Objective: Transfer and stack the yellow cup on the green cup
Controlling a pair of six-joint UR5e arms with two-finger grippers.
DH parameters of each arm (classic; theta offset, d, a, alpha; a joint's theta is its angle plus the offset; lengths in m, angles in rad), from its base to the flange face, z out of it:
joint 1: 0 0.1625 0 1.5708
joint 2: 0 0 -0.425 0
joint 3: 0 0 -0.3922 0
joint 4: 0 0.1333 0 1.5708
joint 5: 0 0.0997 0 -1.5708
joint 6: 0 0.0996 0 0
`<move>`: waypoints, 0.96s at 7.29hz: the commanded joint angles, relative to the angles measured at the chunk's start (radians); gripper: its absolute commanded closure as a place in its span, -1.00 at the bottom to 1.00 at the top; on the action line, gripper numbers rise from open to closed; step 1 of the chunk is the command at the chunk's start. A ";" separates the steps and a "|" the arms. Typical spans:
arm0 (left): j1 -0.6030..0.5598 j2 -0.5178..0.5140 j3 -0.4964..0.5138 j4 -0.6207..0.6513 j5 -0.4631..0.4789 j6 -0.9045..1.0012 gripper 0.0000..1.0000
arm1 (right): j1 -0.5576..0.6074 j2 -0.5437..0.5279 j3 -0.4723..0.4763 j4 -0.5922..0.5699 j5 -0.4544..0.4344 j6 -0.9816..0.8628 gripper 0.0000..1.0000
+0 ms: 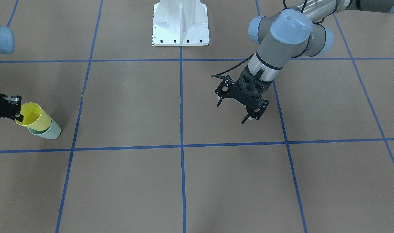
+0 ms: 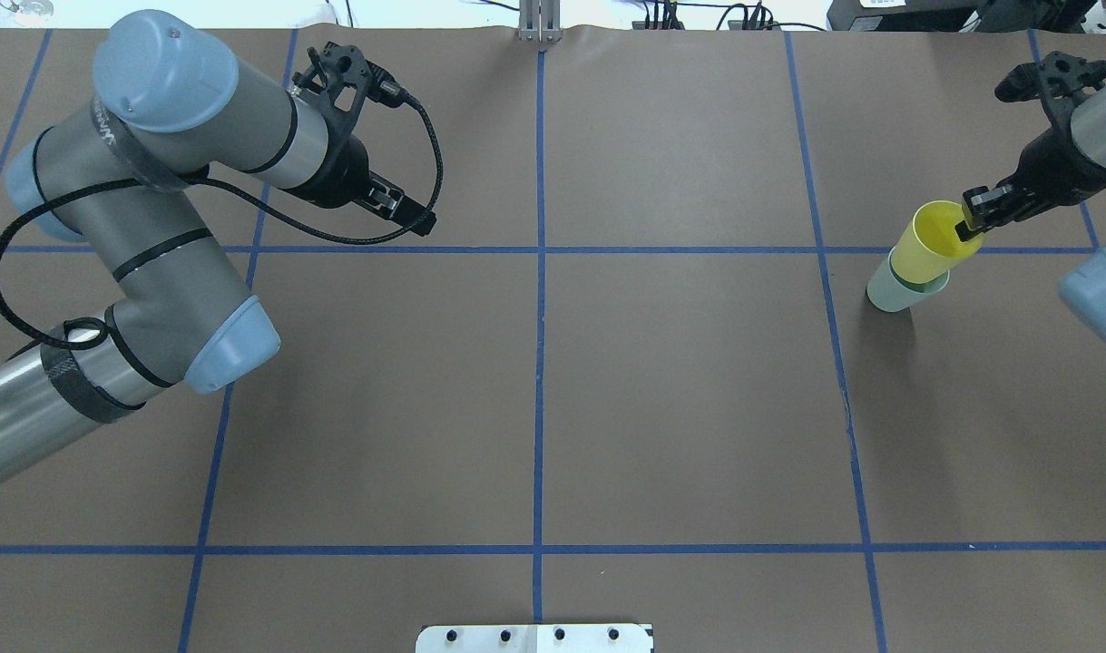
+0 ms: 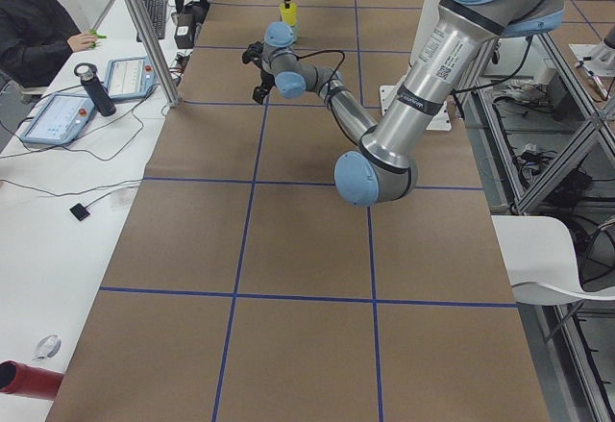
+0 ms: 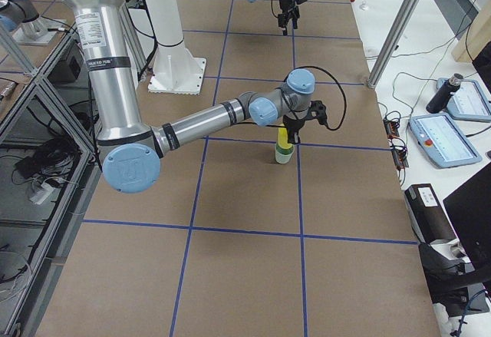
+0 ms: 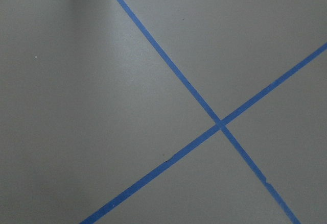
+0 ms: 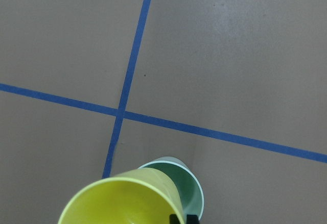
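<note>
front-facing view: the right gripper (image 1: 17, 113) clamps the rim of the yellow cup (image 1: 35, 116) at the picture's left edge, one finger inside the mouth, one outside. the cup leans, its base at the mouth of the green cup (image 1: 50, 132), which stands upright on the brown table (image 1: 129, 106). the left gripper (image 1: 231, 113) hangs above the table right of centre, jaws apart and holding nothing, well apart from both cups. overhead view: the yellow cup (image 2: 926, 249) tilts over the green cup (image 2: 895, 292) at the table's far right, just right of a line of blue tape (image 2: 820, 272), with the right gripper (image 2: 974, 222) pinching its rim; the left gripper (image 2: 409, 207) is left of centre. left-end view: the yellow cup (image 3: 287, 9) shows small at the far end. right-end view: the yellow cup (image 4: 283, 135) sits atop the green cup (image 4: 284, 155) beneath the near arm's right gripper (image 4: 290, 128). left wrist view: the table (image 5: 102, 81) and crossing blue tape (image 5: 220, 124). right wrist view: the yellow cup (image 6: 122, 203) opens near the lens, the green cup (image 6: 194, 189) just behind it, and a dark fingertip (image 6: 177, 219) at the yellow rim.
</note>
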 commanded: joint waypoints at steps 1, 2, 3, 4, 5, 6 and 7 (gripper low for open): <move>0.000 0.001 0.001 0.000 0.000 0.000 -1.00 | -0.003 -0.002 -0.012 -0.003 -0.019 -0.026 1.00; 0.000 0.007 0.001 -0.001 0.000 0.000 -1.00 | -0.005 -0.003 -0.017 -0.003 -0.020 -0.029 1.00; 0.000 0.012 -0.001 -0.005 0.000 0.000 -1.00 | -0.005 -0.004 -0.023 -0.003 -0.020 -0.035 1.00; 0.000 0.012 -0.001 -0.005 0.000 0.000 -1.00 | -0.005 -0.004 -0.024 -0.003 -0.020 -0.035 1.00; 0.000 0.012 -0.001 -0.005 0.000 0.000 -1.00 | -0.006 0.000 -0.024 -0.003 -0.019 -0.035 0.85; 0.000 0.013 -0.001 -0.005 0.001 0.000 -1.00 | -0.008 0.003 -0.026 -0.001 -0.022 -0.032 -0.86; -0.002 0.019 -0.001 -0.005 0.001 0.000 -1.00 | -0.008 0.004 -0.026 0.001 -0.020 -0.024 -1.00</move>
